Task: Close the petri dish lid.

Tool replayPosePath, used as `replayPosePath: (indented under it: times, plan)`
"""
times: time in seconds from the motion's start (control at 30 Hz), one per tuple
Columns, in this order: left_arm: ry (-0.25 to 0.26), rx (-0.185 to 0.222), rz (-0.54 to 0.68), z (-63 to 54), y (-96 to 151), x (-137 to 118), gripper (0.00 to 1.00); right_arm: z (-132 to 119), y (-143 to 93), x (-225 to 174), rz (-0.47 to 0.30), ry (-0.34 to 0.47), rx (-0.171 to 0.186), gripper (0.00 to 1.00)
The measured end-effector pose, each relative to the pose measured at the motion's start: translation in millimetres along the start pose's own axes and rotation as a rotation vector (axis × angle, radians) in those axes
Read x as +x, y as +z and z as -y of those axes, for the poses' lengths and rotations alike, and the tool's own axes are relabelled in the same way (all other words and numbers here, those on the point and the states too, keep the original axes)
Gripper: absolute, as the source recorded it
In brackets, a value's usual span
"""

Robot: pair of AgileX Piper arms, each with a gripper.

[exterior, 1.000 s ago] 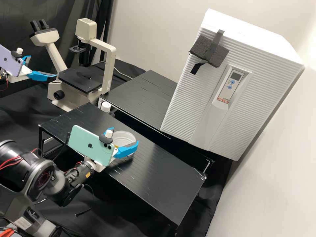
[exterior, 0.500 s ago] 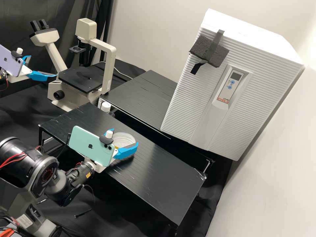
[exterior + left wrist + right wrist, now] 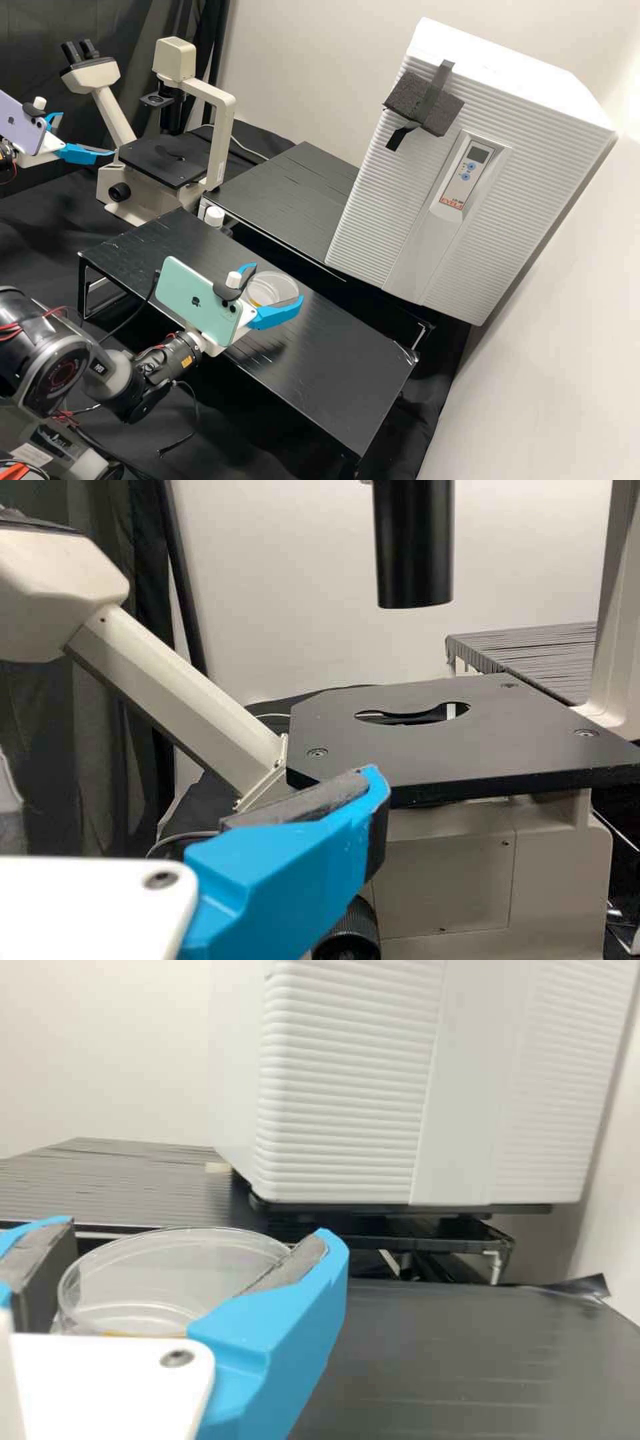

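Petri dish (image 3: 170,1280), its lid's seating impossible to tell, lies directly between the right gripper's (image 3: 279,281) 2 fingers, apparently gripped, over the near black table (image 3: 347,373), favouring that nearer arm for closing, while the left gripper (image 3: 88,134) gapes open, far left.

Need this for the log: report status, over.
Right gripper closed on dish; left gripper open by microscope. Lid seating unclear. One right finger partly hides dish.

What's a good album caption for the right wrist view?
Right claw holding a clear petri dish between blue fingers, with a ribbed white cabinet behind.
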Motion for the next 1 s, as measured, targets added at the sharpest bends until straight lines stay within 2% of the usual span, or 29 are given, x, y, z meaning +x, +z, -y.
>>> replayPosePath:
  times: [0.43, 0.73, 1.0]
  plan:
    - [0.000, 0.000, 0.000, 0.0, 0, 0, 1.00, 14, -25, -6, -0.143, -0.085, 0.034, 0.00]
    - [0.000, 0.000, 0.000, 0.0, 0, 0, 1.00, 14, -18, -3, -0.086, -0.071, 0.035, 0.00]
    - [0.000, 0.000, 0.000, 0.0, 0, 0, 1.00, 21, -15, -2, -0.050, -0.093, -0.006, 0.00]
